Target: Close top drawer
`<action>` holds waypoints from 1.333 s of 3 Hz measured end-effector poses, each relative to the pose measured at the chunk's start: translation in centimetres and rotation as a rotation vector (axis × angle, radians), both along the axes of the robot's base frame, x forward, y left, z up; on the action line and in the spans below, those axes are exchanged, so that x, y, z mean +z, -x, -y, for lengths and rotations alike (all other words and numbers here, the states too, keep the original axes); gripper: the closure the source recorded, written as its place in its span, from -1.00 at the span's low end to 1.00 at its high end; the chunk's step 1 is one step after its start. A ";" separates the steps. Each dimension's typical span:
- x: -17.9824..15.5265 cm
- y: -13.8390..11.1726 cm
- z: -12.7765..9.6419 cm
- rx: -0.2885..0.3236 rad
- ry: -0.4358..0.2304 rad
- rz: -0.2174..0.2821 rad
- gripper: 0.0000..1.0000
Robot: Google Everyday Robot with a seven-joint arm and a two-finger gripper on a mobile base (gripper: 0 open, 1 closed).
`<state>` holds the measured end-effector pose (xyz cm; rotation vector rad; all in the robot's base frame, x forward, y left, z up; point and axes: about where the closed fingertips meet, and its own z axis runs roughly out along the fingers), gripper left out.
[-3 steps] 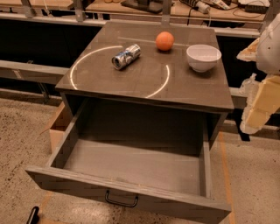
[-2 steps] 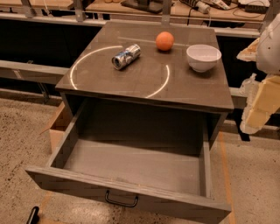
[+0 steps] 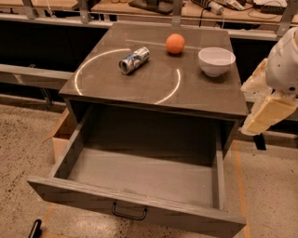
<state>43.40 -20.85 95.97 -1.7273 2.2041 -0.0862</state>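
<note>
The top drawer (image 3: pixel 139 176) is a wide, deep grey-brown wooden drawer, pulled far out of the cabinet (image 3: pixel 158 100) toward me. Its inside is empty. The flat front (image 3: pixel 84 200) faces me at the bottom of the view, with a small black handle (image 3: pixel 129 213) at its centre. A small black object shows at the bottom left corner, left of and below the drawer front and apart from it. My white and cream arm (image 3: pixel 272 100) hangs at the right edge, beside the cabinet's right side.
On the cabinet top lie a crushed silver can (image 3: pixel 134 60), an orange (image 3: pixel 175 43) and a white bowl (image 3: pixel 216 61). An open cardboard box (image 3: pixel 59 137) sits on the floor left of the cabinet. Workbenches (image 3: pixel 153 11) run along the back.
</note>
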 end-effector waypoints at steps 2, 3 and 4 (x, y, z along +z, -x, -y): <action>-8.4 1.9 -3.5 0.111 -0.057 -0.116 0.68; -11.8 4.0 -4.6 0.123 -0.066 -0.197 1.00; -14.9 6.2 -4.8 0.104 -0.058 -0.249 1.00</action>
